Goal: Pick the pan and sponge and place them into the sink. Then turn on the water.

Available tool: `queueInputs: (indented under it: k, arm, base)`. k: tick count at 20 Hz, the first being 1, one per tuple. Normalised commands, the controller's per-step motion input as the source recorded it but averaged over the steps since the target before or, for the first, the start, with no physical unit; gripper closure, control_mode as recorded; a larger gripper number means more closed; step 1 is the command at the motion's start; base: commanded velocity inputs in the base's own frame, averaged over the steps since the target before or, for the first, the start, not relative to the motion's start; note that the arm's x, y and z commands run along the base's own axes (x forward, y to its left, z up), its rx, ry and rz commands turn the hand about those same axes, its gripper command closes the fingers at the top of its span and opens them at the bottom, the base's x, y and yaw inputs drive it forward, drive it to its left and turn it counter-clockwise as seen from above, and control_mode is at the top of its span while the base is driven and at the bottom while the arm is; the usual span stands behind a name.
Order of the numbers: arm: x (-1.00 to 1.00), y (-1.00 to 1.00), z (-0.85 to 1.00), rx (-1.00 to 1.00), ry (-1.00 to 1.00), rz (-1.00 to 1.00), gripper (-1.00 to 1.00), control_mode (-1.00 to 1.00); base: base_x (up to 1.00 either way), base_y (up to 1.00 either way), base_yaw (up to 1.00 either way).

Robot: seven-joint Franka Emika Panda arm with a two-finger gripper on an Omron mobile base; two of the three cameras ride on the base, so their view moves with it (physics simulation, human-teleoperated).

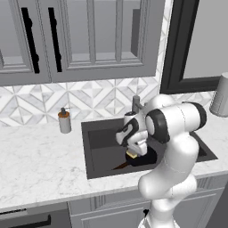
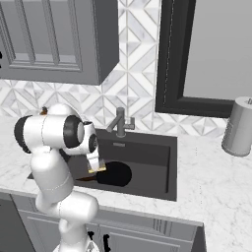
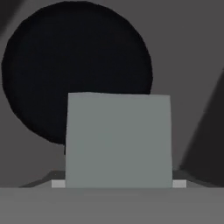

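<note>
The sink (image 1: 95,138) is a dark recessed basin set in the white marble tabletop (image 1: 35,164). Inside it lies the pan (image 2: 114,173), a round black disc on the basin floor, and its thin brown handle (image 1: 121,166) points toward 8 o'clock in the left base view. In the hand view the pan (image 3: 74,52) lies from the centre to 11 o'clock, flat on the grey bottom of the sink.

The hand (image 1: 132,153) is lowered into the basin, just above the pan. It grasps the sponge (image 3: 118,140), which shows as a grey-green block at 6 o'clock in the hand view, in front of the pan. In the base views a bit of the yellow layer of the sponge (image 2: 97,169) shows under the hand. Whether the sponge touches the pan, I cannot tell.

The grey faucet (image 2: 119,123) stands at the back rim of the sink, at 12 o'clock from the pan. On the tabletop a soap bottle (image 1: 64,120) stands at 9 o'clock from the sink, near the tiled wall. A grey canister (image 2: 238,127) stands at 3 o'clock, well apart from the basin.
</note>
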Motion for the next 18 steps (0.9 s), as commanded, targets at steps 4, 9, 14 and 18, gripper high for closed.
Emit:
queueInputs:
  k: [4, 9, 14, 18]
  arm:
    - [0.37, 0.00, -0.37, 0.00, -0.08, -0.08, 1.00, -1.00]
    - [0.43, 0.00, -0.47, -0.01, -0.06, -0.06, 1.00, -1.00]
    - [0.49, 0.00, -0.55, -0.04, -0.04, -0.05, 1.00, -1.00]
    - [0.47, 0.00, -0.49, -0.05, -0.03, -0.06, 1.00, -1.00]
  base:
    - [0.00, 0.00, 0.00]
    - [0.00, 0.00, 0.00]
    - [0.00, 0.00, 0.00]
    - [0.00, 0.00, 0.00]
